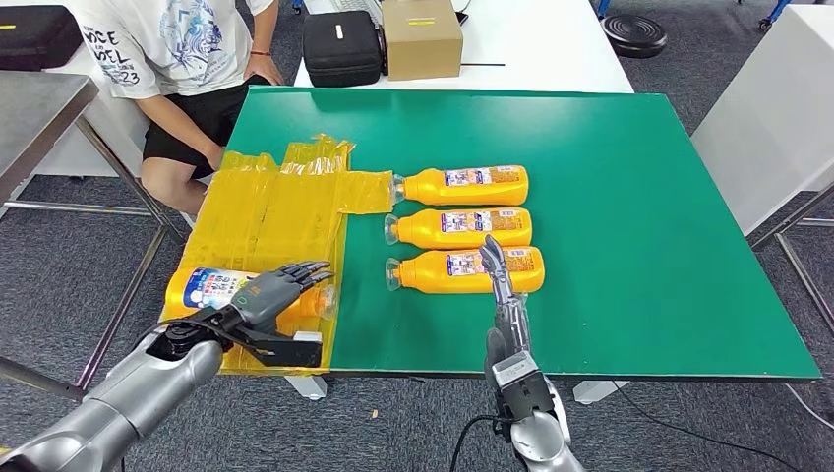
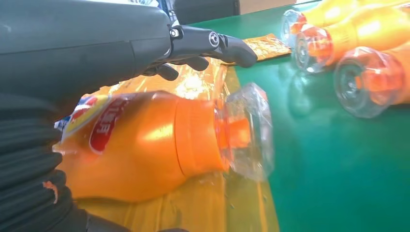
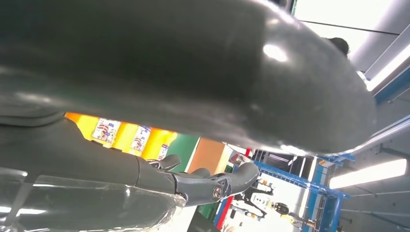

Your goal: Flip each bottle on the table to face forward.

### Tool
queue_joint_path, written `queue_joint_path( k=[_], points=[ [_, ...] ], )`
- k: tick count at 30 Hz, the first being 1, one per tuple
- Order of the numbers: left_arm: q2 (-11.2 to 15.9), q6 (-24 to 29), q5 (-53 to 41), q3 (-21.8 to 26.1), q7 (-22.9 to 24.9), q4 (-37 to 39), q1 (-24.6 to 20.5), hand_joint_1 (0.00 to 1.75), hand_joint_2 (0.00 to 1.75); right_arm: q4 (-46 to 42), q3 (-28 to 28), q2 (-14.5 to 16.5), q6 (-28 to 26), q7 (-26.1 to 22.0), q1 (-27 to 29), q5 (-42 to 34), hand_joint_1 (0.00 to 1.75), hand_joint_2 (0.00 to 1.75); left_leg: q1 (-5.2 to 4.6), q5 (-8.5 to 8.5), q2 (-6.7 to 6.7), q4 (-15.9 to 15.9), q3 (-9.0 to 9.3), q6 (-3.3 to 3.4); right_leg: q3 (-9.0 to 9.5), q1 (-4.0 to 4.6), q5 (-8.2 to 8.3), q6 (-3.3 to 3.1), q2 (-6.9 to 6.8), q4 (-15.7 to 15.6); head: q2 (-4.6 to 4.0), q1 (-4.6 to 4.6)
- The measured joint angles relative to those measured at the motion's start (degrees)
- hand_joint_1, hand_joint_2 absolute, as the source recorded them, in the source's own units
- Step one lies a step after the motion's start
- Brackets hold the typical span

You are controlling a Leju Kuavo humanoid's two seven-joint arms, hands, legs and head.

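Three orange bottles lie side by side mid-table with clear caps pointing left: far [image 1: 462, 185], middle [image 1: 462, 227], near [image 1: 447, 270]. A fourth orange bottle [image 1: 202, 288] with a blue and white label lies on crinkled yellow plastic sheet [image 1: 275, 211] at the table's left front. My left hand [image 1: 270, 295] hovers over this bottle [image 2: 145, 145], its fingers [image 2: 208, 41] stretched out above it and apart from it. My right hand [image 1: 502, 290] stands edge-on with straight fingers whose tips are well above the near bottle; they do not touch it. The right wrist view shows bottle labels [image 3: 125, 135] past that hand's fingers [image 3: 212, 186].
The green table [image 1: 639, 197] has bare room on its right half. A seated person [image 1: 177, 59] is at the far left corner. Behind, a white table carries a black case [image 1: 341, 47] and a cardboard box [image 1: 421, 37].
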Motion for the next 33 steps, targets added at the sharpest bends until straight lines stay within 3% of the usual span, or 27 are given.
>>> queue_joint_path(
  k=[9,16,33],
  points=[
    [0.7,1.4,0.3,0.0,-1.3,-3.8,1.9,0.0,1.75,0.0,-0.3,0.5,1.0,0.0,0.1,0.5,0.0,0.0,0.0,0.0,0.0,0.0,0.0,0.0,0.0,0.0,0.0,0.0,0.0,0.0,0.0,0.0],
    [0.9,-2.2,0.3,-0.2,-1.3,-4.8,1.7,0.0,1.75,0.0,-1.4,1.1,1.6,0.0,0.1,1.1,0.0,0.0,0.0,0.01,0.0,0.0,0.01,0.0,-0.01,0.0,0.01,0.0,0.0,0.0,0.0,0.0],
    [1.2,-0.7,1.0,0.0,-1.3,-6.8,1.3,0.0,1.75,0.0,-2.8,2.0,2.0,0.0,0.1,2.0,0.0,0.0,0.0,0.0,0.01,0.0,0.0,0.0,-0.02,0.0,0.0,0.0,0.0,0.0,0.0,0.01]
  ],
)
